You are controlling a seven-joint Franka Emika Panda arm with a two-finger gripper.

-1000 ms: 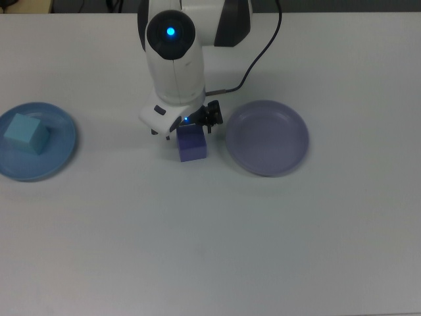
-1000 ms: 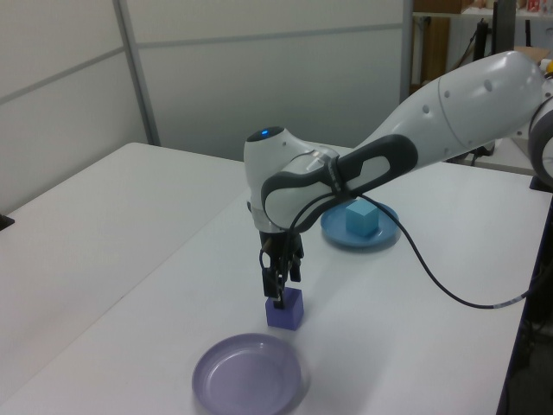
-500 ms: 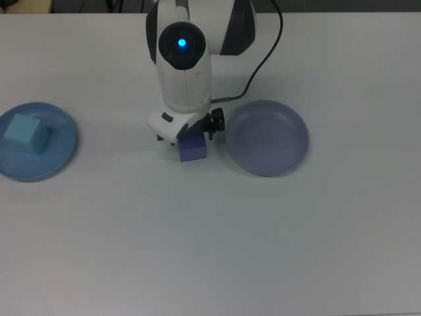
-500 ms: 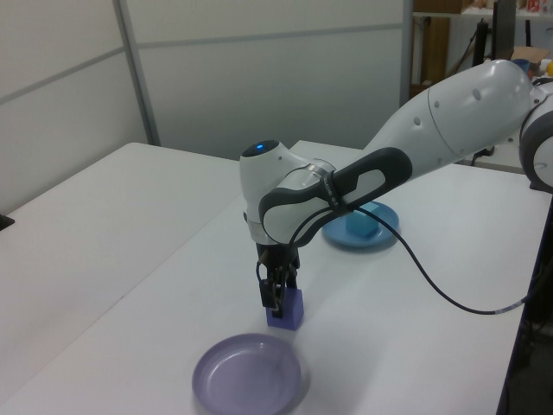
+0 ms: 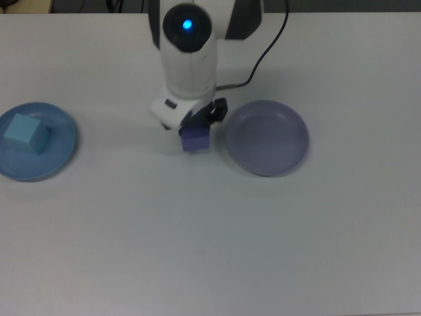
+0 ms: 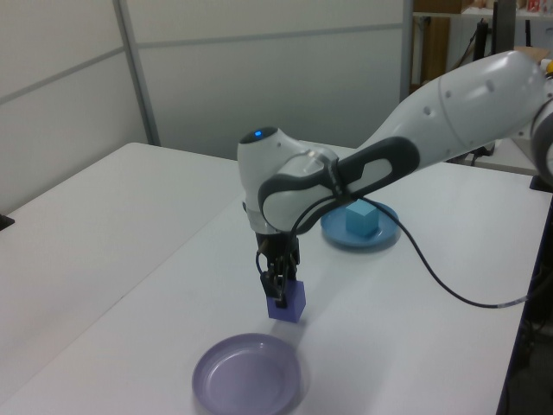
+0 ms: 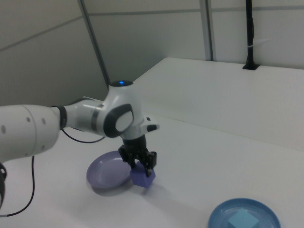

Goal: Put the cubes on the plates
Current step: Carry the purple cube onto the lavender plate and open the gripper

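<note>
Fingers: the dark fingers point straight down and are clamped on the indigo cube, gripping its upper part from two sides.
Indigo cube: it hangs in the fingers, tilted, one corner pointing down; in the right view and the left view it sits clear of the desk with a faint shadow under it. In the top view only its lower face peeks out from under the wrist.
Lavender plate: empty, flat on the desk just beside the fingers, on the top view's right. In the left view it lies below the fingers, nearer the camera; in the right view it is just to the right view's left of the cube. Cube and plate are close but not overlapping.
Blue plate: well apart from the fingers, at the top view's far left edge; beyond the arm in the left view; at the bottom right corner in the right view.
Cyan cube: resting on the blue plate, well away from the fingers.
Arm: the white arm bends over the desk, wrist housing directly above the fingers, a blue light glowing on top; a black cable loops from the wrist off towards the left view's right.
Desk: plain white.
</note>
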